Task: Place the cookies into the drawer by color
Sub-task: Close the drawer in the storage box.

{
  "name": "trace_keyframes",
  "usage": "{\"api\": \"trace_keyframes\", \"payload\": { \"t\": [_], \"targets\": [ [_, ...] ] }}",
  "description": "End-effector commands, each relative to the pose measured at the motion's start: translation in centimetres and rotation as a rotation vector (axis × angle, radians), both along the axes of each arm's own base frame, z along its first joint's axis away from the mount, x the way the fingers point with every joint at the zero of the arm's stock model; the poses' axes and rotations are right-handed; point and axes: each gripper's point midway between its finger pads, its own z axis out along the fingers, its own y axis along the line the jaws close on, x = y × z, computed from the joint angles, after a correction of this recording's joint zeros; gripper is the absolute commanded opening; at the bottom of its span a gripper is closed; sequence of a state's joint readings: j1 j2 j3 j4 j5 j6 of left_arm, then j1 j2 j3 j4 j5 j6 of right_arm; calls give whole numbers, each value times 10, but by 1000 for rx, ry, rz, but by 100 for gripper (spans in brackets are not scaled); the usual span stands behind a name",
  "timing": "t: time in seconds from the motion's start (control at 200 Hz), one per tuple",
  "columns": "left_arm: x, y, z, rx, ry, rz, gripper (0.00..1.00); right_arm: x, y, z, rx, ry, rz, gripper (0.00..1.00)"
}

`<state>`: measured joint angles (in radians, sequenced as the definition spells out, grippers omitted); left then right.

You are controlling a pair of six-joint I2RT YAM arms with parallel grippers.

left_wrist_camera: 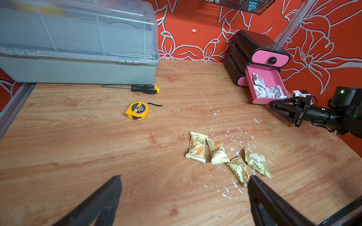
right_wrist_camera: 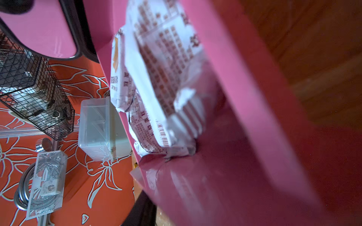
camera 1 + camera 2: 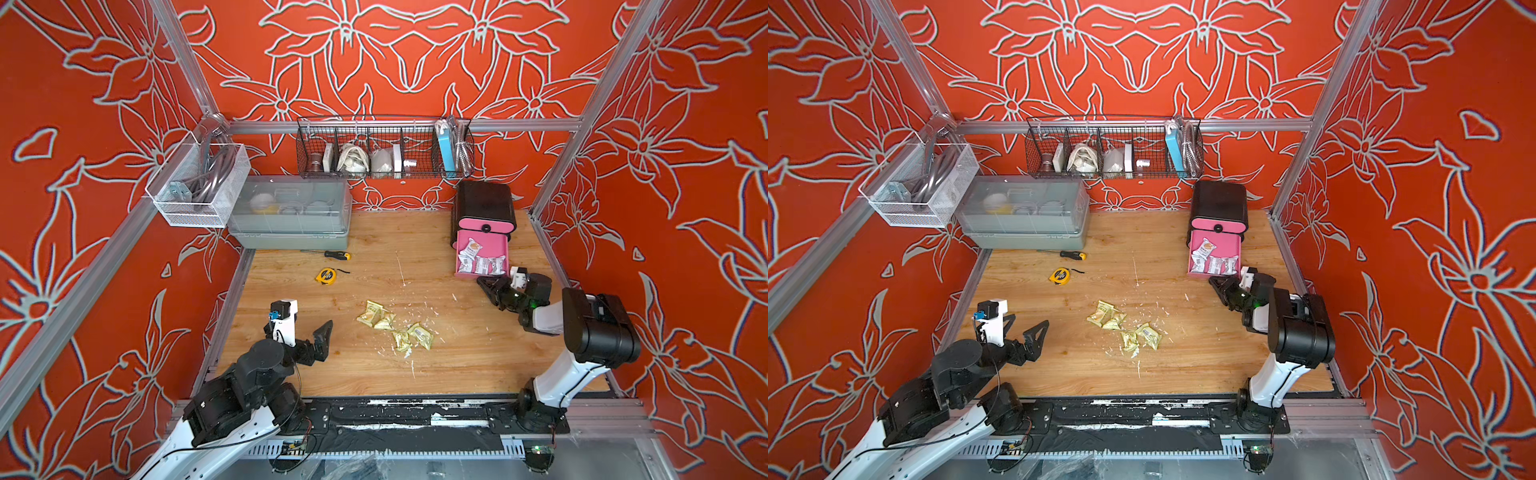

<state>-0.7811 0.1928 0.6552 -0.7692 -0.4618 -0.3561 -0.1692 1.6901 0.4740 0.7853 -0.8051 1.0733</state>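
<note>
The drawer is a black chest at the back right; its top pink drawer is shut. A lower pink drawer is pulled out and holds several white-silver cookies. My right gripper has its tips against that drawer's front panel; the knob is hidden and the gap between the tips does not show. Several yellow-green cookies lie mid-table. My left gripper hovers open and empty, just left of them.
A grey lidded bin stands at the back left. In front of it lie a screwdriver and a yellow tape measure. A black wire basket and a white mesh basket hang on the frame. White flecks litter the wood.
</note>
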Motion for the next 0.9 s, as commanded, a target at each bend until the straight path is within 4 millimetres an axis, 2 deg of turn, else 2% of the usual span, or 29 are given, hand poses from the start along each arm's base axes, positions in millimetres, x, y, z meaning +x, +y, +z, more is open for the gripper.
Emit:
{"api": "trace_keyframes", "payload": {
  "t": [0.0,0.215,0.43,0.591,0.896],
  "targets": [
    [2,-2,0,11,-4,-4,100,9,-3,39,-37,-110,-15,30],
    [1,-1,1,6,-7,-3,100,22,-12,61,-101,-119,-41,29],
    [1,-1,0,11,-6,-3,100,49,-12,66,-84,-130,-55,28],
    [2,-2,-1,20,-2,-3,99,72,-4,70,-131,-148,-59,28],
    [2,-1,0,14,-5,-2,100,117,-12,68,-210,-180,-152,28]
  ]
}}
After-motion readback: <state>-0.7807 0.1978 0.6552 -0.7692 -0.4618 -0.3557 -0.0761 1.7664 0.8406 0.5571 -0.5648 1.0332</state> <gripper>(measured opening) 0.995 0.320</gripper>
